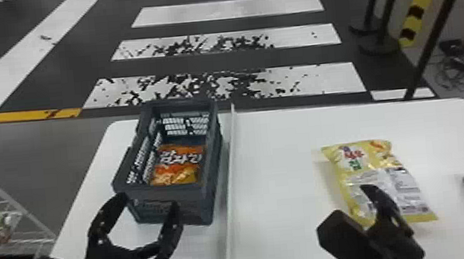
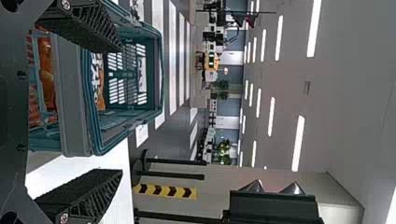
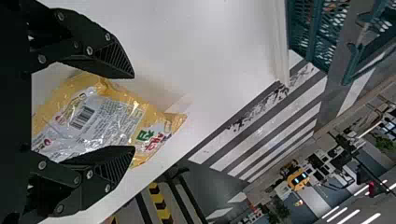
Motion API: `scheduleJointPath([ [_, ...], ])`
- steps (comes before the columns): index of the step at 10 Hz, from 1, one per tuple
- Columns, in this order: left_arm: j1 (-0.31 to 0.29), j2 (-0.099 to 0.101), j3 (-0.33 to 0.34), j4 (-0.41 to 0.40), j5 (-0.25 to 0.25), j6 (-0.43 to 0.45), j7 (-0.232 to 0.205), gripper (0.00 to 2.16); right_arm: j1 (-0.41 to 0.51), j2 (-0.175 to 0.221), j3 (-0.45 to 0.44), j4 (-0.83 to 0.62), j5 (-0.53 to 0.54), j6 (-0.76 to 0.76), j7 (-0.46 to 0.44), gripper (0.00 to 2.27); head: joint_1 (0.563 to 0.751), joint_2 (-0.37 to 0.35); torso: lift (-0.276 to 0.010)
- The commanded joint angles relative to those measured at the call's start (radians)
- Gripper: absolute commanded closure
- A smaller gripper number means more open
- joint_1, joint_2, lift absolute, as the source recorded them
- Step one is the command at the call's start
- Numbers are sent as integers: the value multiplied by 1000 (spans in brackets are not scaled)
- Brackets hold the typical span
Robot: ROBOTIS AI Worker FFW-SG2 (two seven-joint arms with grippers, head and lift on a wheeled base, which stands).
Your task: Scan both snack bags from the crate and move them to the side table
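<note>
One yellow snack bag (image 1: pixel 370 163), on the white table (image 1: pixel 277 155) under my right gripper (image 3: pixel 134 113), fingers parted: probably light, slick, crushable; pinch gently across the middle. One orange snack bag (image 1: pixel 178 166), inside the crate (image 1: pixel 164 192), likely equally fragile; my left gripper (image 1: pixel 150 199), spread and empty, beside the crate's near end.
</note>
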Motion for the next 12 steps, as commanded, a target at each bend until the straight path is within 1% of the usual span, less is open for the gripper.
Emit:
scheduleJointPath([
  [1, 0, 0, 1, 4, 2, -8, 0, 80, 13, 28, -111, -40, -180, -96, 25, 63, 695, 101, -99],
  [2, 0, 0, -1, 4, 2, -11, 0, 80, 17, 63, -229, -48, -355, -185, 85, 87, 695, 118, -99],
  [3, 0, 0, 1, 4, 2, -14, 0, 80, 17, 97, -346, -48, -519, -243, 138, 93, 695, 130, -99],
  [4, 0, 0, 1, 4, 2, -14, 0, 80, 17, 116, -429, -43, -633, -283, 166, 113, 695, 129, -99],
  [5, 0, 0, -1, 4, 2, -14, 0, 80, 17, 129, -498, -32, -723, -307, 186, 154, 695, 121, -99],
  [6, 0, -2, -1, 4, 2, -14, -2, 80, 15, 142, -553, -5, -782, -341, 204, 346, 695, 99, -99],
  [7, -3, -2, -4, 5, 2, -14, -2, 80, 9, 148, -579, 37, -831, -418, 204, 772, 695, 75, -99],
  [8, -3, -2, -5, 7, 2, -14, -2, 80, -8, 158, -598, 75, -851, -418, 204, 1578, 695, 53, -99],
  [9, -3, -2, -5, 8, 2, -14, -2, 80, -26, 168, -605, 110, -851, -418, 204, 2138, 695, 42, -99],
  [10, -3, -2, -5, 8, 2, -14, -2, 80, -46, 175, -611, 146, -851, -415, 229, 2240, 695, 25, -99],
  [11, -3, -2, -5, 10, 2, -14, -2, 80, -68, 181, -613, 182, -855, -415, 234, 2246, 695, 19, -99],
  [12, -3, -3, -7, 10, 2, -14, -2, 80, -99, 189, -613, 235, -861, -445, 240, 2246, 695, 17, -99],
])
